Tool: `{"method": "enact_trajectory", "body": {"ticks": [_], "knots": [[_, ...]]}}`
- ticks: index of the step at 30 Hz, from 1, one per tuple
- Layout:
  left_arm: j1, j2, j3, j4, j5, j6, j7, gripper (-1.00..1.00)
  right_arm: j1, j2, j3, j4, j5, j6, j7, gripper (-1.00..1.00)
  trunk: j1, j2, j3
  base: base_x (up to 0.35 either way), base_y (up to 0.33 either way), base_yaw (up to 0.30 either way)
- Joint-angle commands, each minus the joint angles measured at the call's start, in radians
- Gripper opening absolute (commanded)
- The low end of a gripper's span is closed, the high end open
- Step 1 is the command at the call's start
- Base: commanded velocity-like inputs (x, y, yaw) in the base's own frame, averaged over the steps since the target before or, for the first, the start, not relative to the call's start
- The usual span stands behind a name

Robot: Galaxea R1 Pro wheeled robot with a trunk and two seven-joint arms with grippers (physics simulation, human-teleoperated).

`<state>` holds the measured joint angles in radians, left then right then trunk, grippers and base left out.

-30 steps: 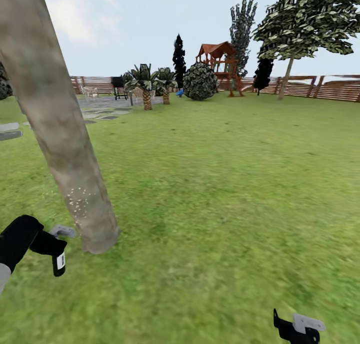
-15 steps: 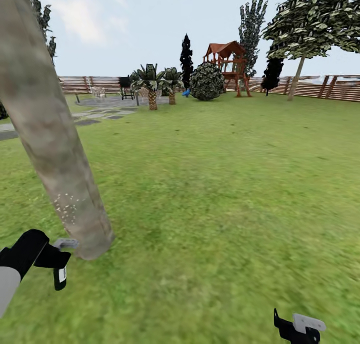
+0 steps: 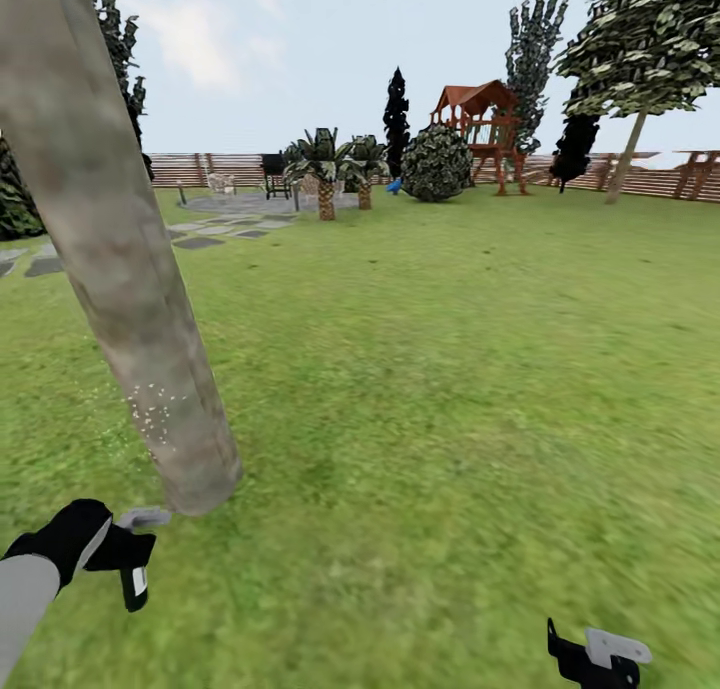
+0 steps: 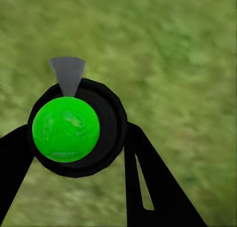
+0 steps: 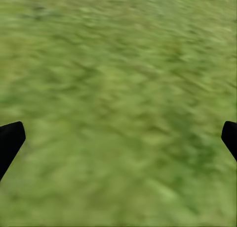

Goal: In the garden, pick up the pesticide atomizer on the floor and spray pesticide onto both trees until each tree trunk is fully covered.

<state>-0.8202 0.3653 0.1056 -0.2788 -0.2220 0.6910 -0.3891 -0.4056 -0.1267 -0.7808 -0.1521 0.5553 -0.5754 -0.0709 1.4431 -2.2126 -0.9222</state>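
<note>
**Ana:** Two end effectors show. The left end effector (image 3: 128,559), low at the left of the head view, is pinched around the pesticide atomizer (image 3: 135,584), a small dark bottle with a white label that hangs from it above the grass (image 3: 420,389), near the foot of a thick, leaning, mottled tree trunk (image 3: 130,299).

**Ben:** And the other one?

**Ana:** The right end effector (image 5: 118,138) hangs over bare lawn, fingers spread wide, holding nothing.

**Ben:** What could go wrong?

**Ana:** A patch of pale specks sits low on the bark; the rest looks bare. In the left wrist view the bottle's top (image 4: 65,129) shows green, with a grey cone (image 4: 67,74) fanning out over grass. I judge the spray may miss the trunk, leaving it uncovered. The second tree (image 3: 640,59) stands well apart by the fence (image 3: 690,174), untreated.
</note>
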Motion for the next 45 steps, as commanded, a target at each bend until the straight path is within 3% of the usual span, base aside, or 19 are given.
{"method": "enact_trajectory", "body": {"ticks": [1,3,6,11,17,25,30,33,45], "knots": [[0.007,-0.027,0.008,0.024,-0.002,-0.04,0.048,-1.0,-0.001,0.0,-0.003,0.002,0.011,-0.003,-0.007,1.0,0.0,0.0,-0.001,0.076,-0.021,0.037],[0.01,-0.043,0.008,0.032,0.003,-0.065,0.087,-1.0,-0.001,0.0,-0.003,0.002,0.011,-0.003,-0.007,1.0,0.0,0.0,-0.001,0.191,-0.089,0.016],[0.012,-0.047,0.007,0.037,0.021,-0.077,0.106,-1.0,-0.001,0.0,-0.002,0.002,0.012,-0.003,-0.007,1.0,0.0,0.0,-0.001,0.258,-0.127,0.004],[0.012,-0.053,0.006,0.039,0.042,-0.082,0.11,-1.0,-0.001,0.001,-0.002,0.003,0.012,-0.003,-0.007,1.0,0.0,0.0,-0.001,0.283,-0.136,0.0],[0.013,-0.066,0.006,0.038,0.043,-0.082,0.11,-1.0,-0.001,0.001,-0.002,0.003,0.012,-0.003,-0.007,1.0,0.0,0.0,-0.001,0.286,-0.137,0.027],[0.013,-0.06,0.008,0.039,0.04,-0.081,0.111,-1.0,-0.001,0.001,-0.002,0.003,0.012,-0.003,-0.007,1.0,0.0,0.0,-0.001,0.126,-0.062,0.254],[0.029,-0.052,0.048,0.032,0.04,-0.081,0.11,-1.0,-0.001,0.001,-0.002,0.003,0.012,-0.003,-0.007,1.0,0.0,0.0,-0.001,0.002,-0.001,0.262],[0.033,-0.06,0.064,0.019,0.041,-0.084,0.11,-1.0,-0.001,0.001,-0.002,0.003,0.012,-0.003,-0.007,1.0,0.0,0.0,-0.001,0.018,-0.072,0.052],[0.033,-0.065,0.068,0.011,0.042,-0.087,0.11,-1.0,-0.001,0.001,-0.002,0.003,0.012,-0.003,-0.007,1.0,0.0,0.0,-0.001,0.083,-0.251,0.003]]}}
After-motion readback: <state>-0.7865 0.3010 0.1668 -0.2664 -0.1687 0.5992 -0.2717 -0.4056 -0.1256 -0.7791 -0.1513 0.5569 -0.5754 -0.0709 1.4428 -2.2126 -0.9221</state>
